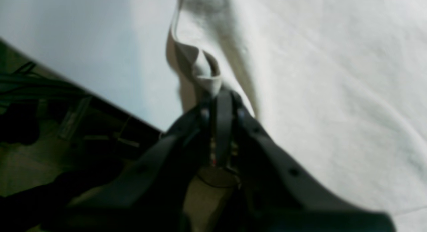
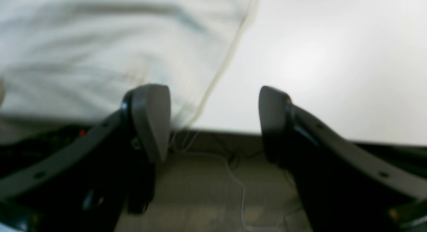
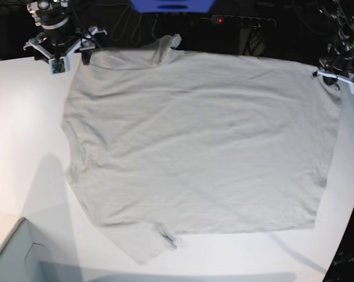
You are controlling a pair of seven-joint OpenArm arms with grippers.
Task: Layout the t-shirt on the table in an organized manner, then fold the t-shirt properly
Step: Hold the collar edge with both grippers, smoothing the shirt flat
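Lying nearly flat across the white table (image 3: 24,153), the t-shirt (image 3: 200,147) looks light, soft and limp; the left gripper (image 1: 218,92) pinches its hem edge with jaws closed; the right gripper (image 2: 213,122) hovers wide open, empty, by the opposite corner; hems and corners seem the best holds.

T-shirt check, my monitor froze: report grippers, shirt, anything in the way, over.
Left gripper shut on the t-shirt edge. Right gripper open, empty, at table edge. Shirt spread mostly flat. Nothing in the way.
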